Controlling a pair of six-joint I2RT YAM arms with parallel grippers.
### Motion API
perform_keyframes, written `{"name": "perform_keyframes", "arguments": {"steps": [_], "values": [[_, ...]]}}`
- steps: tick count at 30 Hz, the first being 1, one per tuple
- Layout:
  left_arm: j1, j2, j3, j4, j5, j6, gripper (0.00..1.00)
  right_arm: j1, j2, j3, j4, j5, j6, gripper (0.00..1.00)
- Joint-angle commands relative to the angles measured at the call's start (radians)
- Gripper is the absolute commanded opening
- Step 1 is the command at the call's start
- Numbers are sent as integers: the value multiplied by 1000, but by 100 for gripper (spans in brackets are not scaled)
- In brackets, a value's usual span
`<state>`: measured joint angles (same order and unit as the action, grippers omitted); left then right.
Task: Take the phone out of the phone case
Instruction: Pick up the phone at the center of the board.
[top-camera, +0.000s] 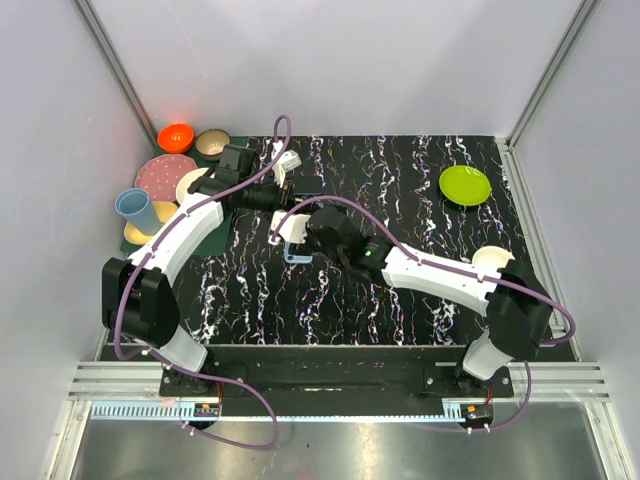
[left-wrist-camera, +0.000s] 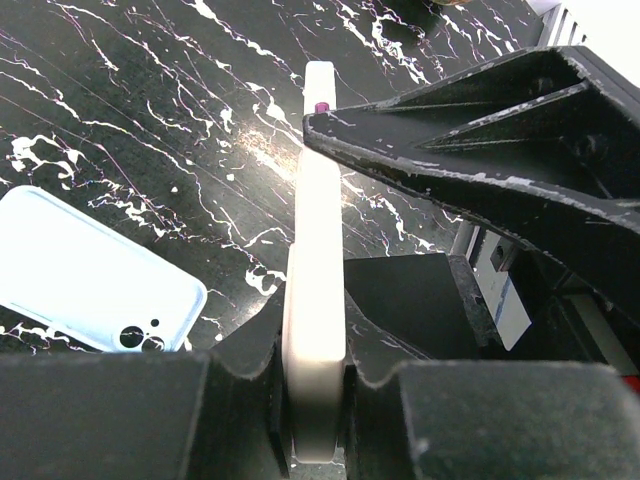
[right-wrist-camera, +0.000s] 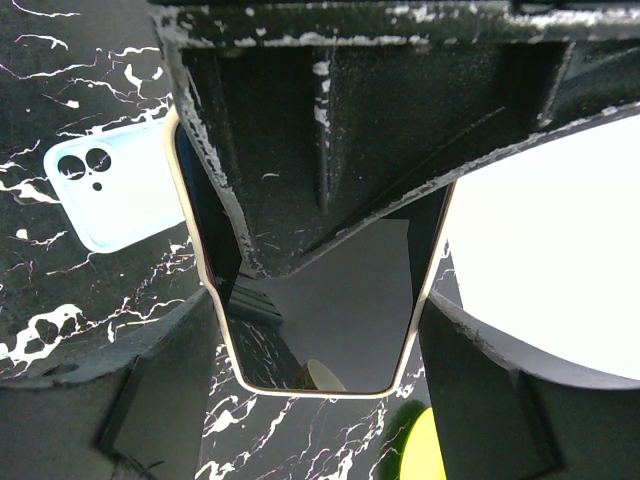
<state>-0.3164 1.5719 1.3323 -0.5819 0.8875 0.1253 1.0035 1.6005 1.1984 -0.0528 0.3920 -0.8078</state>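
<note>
The white-rimmed phone (left-wrist-camera: 316, 250) with a black screen (right-wrist-camera: 325, 320) is held off the table by both grippers. My left gripper (left-wrist-camera: 315, 395) is shut on its flat faces, so the phone shows edge-on there. My right gripper (right-wrist-camera: 320, 345) is shut across the phone's width, its fingers (right-wrist-camera: 165, 385) against both side rims. In the top view the phone (top-camera: 303, 186) sits between the left gripper (top-camera: 284, 190) and the right gripper (top-camera: 318, 216). The empty light blue phone case (left-wrist-camera: 92, 272) lies flat on the black marbled table; it also shows in the right wrist view (right-wrist-camera: 120, 190) and the top view (top-camera: 296, 257).
At the back left stand an orange bowl (top-camera: 176, 137), a beige bowl (top-camera: 212, 143), a pink plate (top-camera: 163, 174), a blue cup (top-camera: 135, 208) and a green mat (top-camera: 206, 228). A lime green plate (top-camera: 465, 185) lies at the back right, and a white dish (top-camera: 490, 260) by the right arm.
</note>
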Motion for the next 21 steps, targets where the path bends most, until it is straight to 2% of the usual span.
{"name": "perform_keyframes", "arguments": {"steps": [1,2,5,8,9,10,15,21], "values": [[-7,-16,-2,14,-21,-10,0,17,-24,72,100,31,10,26],[-7,-19,-1,13,-16,-12,0,17,-25,75,97,31,13,34],[-6,-21,10,14,-5,-16,0,17,-33,78,85,25,18,46],[-6,-23,13,5,-47,-21,0,17,-50,76,61,9,22,74],[-6,-29,11,4,-58,-18,0,17,-66,78,24,-1,25,91],[-6,-33,4,4,-61,-4,0,17,-77,76,9,-8,27,100],[-4,-49,-5,4,-36,13,0,15,-154,73,-102,-99,44,100],[-1,-70,-16,26,-35,-4,0,-31,-250,44,-142,-194,78,100]]}}
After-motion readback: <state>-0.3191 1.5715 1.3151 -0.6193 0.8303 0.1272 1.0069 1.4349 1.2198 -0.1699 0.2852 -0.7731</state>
